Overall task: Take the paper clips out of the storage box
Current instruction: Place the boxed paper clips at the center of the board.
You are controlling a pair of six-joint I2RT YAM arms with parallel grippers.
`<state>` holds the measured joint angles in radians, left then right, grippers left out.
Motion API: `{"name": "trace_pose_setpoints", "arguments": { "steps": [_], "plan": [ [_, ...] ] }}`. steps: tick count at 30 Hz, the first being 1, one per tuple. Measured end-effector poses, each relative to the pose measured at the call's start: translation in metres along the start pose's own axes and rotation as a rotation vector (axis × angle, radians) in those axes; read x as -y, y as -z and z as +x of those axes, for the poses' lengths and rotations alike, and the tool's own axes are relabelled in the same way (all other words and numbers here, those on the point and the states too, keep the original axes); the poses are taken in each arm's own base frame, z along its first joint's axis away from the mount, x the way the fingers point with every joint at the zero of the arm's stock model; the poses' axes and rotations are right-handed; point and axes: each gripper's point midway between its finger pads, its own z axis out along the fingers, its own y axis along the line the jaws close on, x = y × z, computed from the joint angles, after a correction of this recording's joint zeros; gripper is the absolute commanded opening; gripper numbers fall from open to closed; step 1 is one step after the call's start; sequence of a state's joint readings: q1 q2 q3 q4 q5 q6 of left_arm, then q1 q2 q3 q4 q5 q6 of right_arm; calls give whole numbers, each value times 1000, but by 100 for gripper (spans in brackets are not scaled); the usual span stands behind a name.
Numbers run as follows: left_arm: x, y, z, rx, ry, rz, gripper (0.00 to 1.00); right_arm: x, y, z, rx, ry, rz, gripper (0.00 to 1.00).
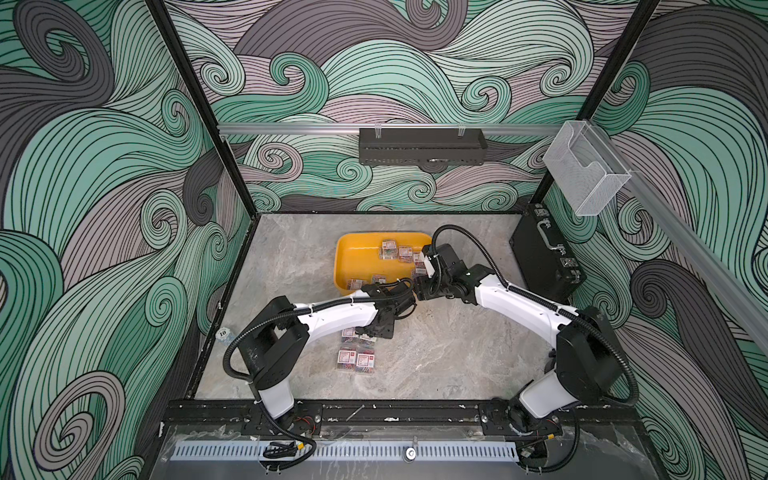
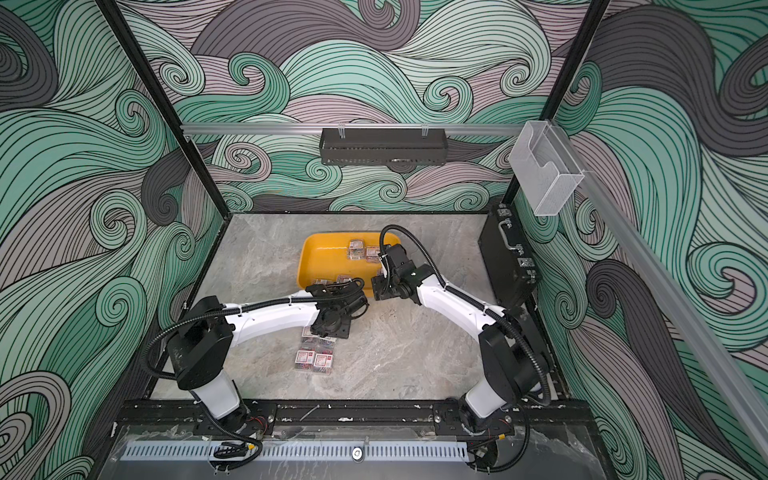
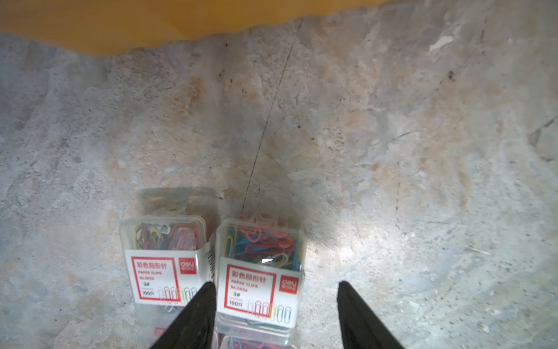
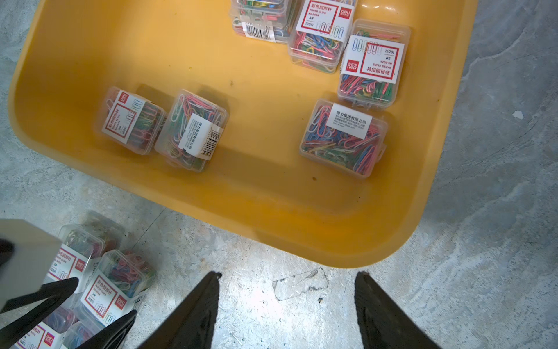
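Nearest, a cluster of clip boxes (image 1: 356,358) lies on the table (image 1: 436,353) left of centre, the left gripper (image 3: 275,283) hanging over its far end with jaws apart, loosely straddling one box (a clear gap on one side). Just beyond, the right gripper (image 4: 289,273) is spread wide over bare table at the near right corner of the tray (image 4: 271,196), holding nothing. More clip boxes (image 4: 344,139) lie in the tray, two by its near wall, the rest along its right.
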<state>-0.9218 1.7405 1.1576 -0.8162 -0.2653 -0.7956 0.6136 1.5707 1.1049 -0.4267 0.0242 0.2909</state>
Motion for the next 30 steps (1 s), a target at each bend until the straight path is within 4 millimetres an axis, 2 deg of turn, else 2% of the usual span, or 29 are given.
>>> {"name": "trace_pose_setpoints", "arguments": {
  "steps": [16, 30],
  "plan": [
    [-15, -3, -10, 18, -35, -136, 63, 1, 3, -1, 8, 2, 4, 71],
    [-11, -4, -10, 10, -62, -118, 63, 3, 3, -1, 8, 3, 15, 71]
  ]
}}
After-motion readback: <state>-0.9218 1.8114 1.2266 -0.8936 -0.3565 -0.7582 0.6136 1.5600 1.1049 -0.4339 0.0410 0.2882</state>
